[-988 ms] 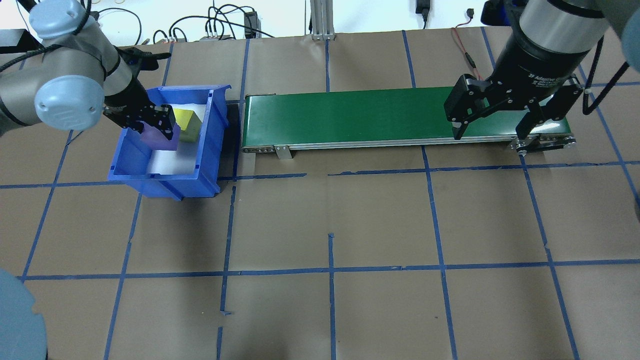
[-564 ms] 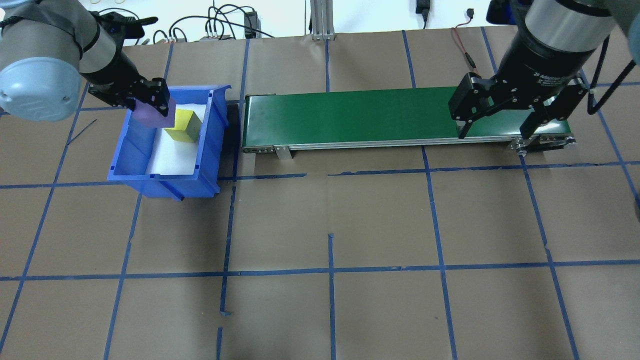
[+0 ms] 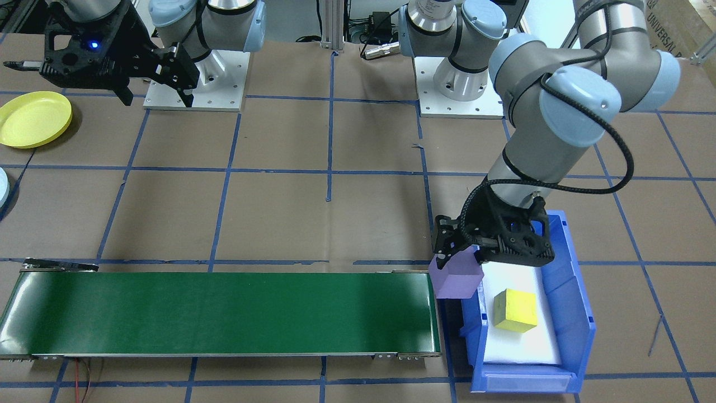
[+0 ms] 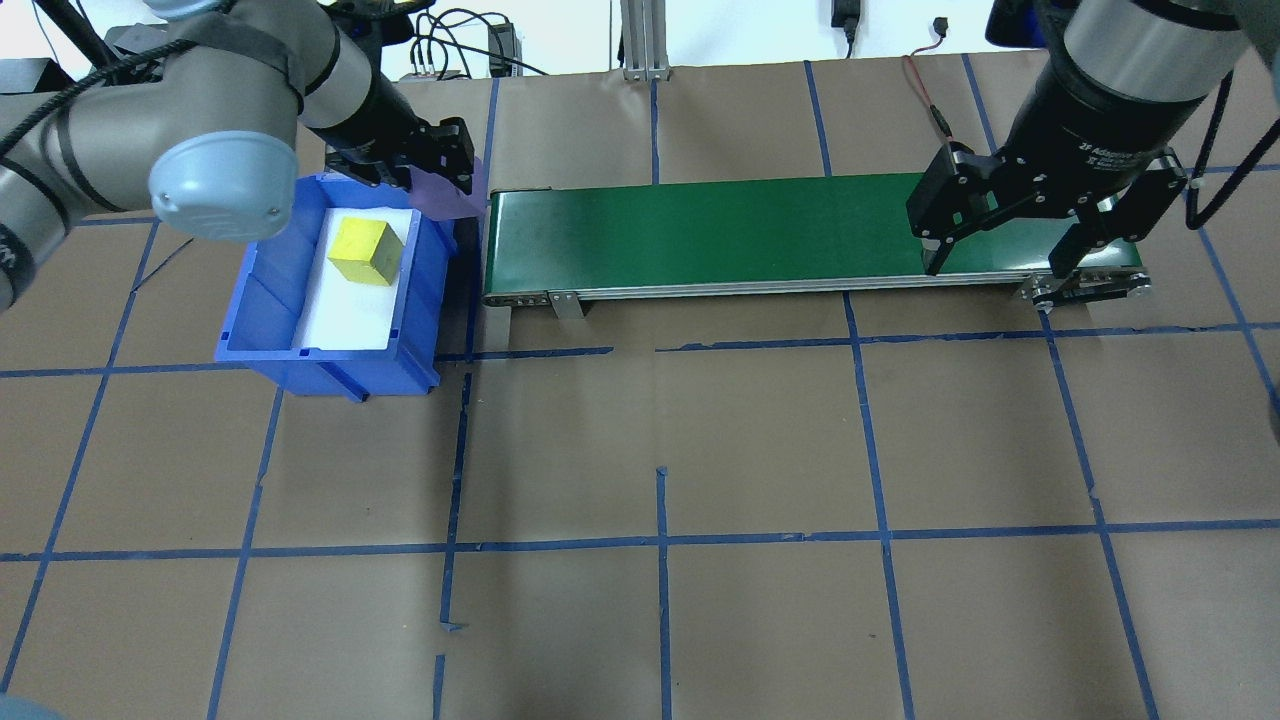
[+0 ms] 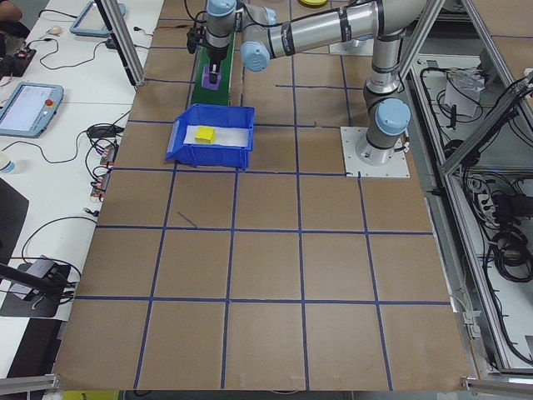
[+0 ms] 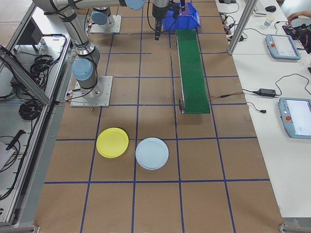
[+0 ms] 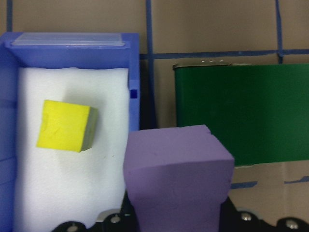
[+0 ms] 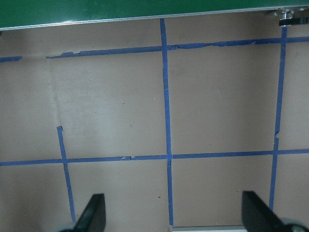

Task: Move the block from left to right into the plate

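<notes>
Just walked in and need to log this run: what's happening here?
The left claw holds a purple block lifted clear of the blue bin, at the near end of the green conveyor belt. A yellow block lies in the bin. The right claw hangs open over the bare table beside the belt. The yellow plate holds nothing.

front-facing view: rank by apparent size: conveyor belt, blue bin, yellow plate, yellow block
1. conveyor belt
2. blue bin
3. yellow plate
4. yellow block
</notes>
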Motion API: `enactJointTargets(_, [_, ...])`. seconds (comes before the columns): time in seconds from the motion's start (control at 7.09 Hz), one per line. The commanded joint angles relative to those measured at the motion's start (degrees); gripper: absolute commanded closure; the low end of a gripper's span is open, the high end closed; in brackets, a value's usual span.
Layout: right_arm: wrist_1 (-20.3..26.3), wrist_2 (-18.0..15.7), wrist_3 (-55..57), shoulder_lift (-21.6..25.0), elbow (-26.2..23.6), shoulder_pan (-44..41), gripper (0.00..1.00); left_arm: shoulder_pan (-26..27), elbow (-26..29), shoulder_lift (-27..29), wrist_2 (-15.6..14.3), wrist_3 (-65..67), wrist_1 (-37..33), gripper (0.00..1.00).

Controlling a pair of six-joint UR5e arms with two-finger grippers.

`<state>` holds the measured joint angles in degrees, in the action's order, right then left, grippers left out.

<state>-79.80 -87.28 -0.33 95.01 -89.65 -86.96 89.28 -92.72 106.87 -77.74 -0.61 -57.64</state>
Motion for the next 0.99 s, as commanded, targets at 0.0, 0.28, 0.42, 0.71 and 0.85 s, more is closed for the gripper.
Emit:
enactJointTargets(0.0, [0.0,0.1,0.0,-0.1,0.0,0.1,0.0,2.9,-0.1,7.8,3.9,2.5,10.6,0.67])
enactJointTargets(0.28, [0.0,0.0,0.1,0.0,0.0,0.3,0.0,3.3,-0.8,9.4,4.2,3.6,11.3,0.11])
enactJointTargets(0.42, [0.0,0.0,0.0,-0.1,0.0,0.4,0.0,3.3,-0.9,9.3,4.0,4.5,11.1,0.0])
enactJointTargets(0.71, [-0.1,0.0,0.0,-0.1,0.0,0.4,0.0,2.8,0.0,5.7,3.2,4.9,10.9,0.0])
enactJointTargets(0.85, [0.0,0.0,0.0,-0.1,0.0,0.4,0.0,1.3,0.2,3.9,-0.5,2.1,8.8,0.0])
